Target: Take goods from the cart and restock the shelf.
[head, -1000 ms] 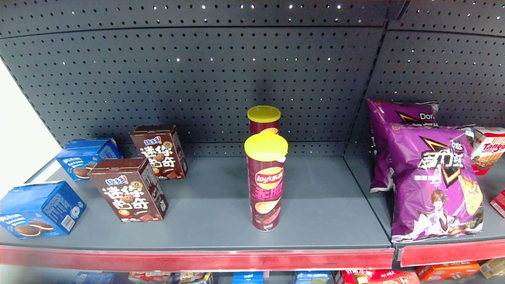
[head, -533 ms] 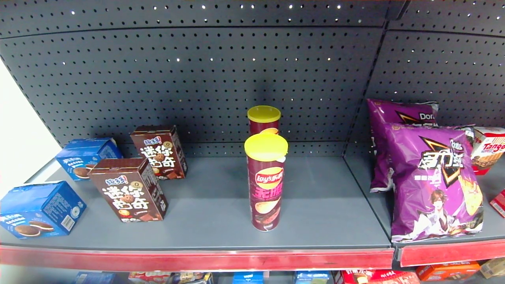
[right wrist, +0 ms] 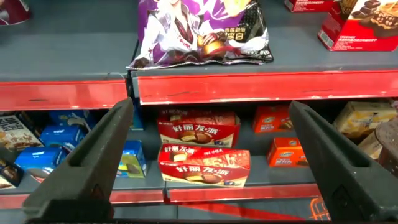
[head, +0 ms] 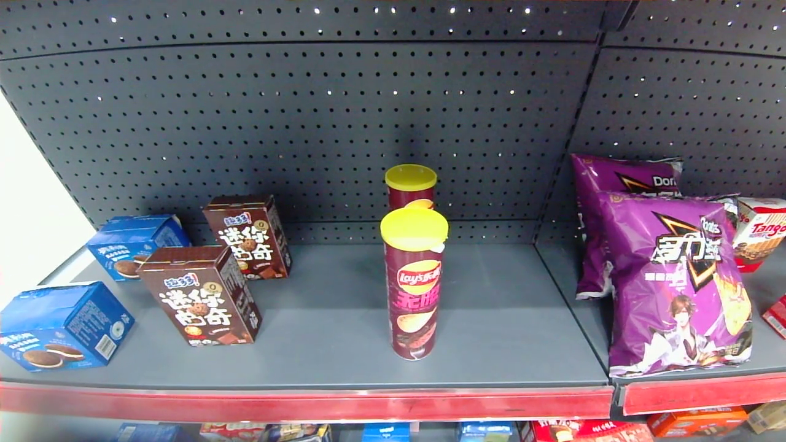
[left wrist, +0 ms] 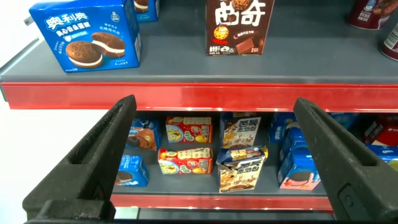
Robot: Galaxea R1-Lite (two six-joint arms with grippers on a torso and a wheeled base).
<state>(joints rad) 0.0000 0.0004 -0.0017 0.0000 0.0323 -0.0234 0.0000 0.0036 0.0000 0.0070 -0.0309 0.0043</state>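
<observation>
Two maroon chip cans with yellow lids stand mid-shelf, one [head: 412, 285] in front and one [head: 410, 186] behind it. Brown cookie boxes [head: 202, 294] and blue sandwich-cookie boxes [head: 61, 325] sit to the left, purple chip bags [head: 672, 282] to the right. My left gripper [left wrist: 214, 158] is open and empty below the shelf's red front edge [left wrist: 199, 94], under the blue box [left wrist: 87, 34] and brown box [left wrist: 239, 28]. My right gripper [right wrist: 211, 158] is open and empty below the edge under a purple bag [right wrist: 202, 31].
The grey shelf [head: 503, 319] has bare room on both sides of the cans. A perforated back panel [head: 307, 123] closes the rear. A lower shelf holds red boxes [right wrist: 199, 165], blue boxes [left wrist: 298, 165] and orange boxes [right wrist: 286, 152]. Red boxes [head: 761, 230] sit at the far right.
</observation>
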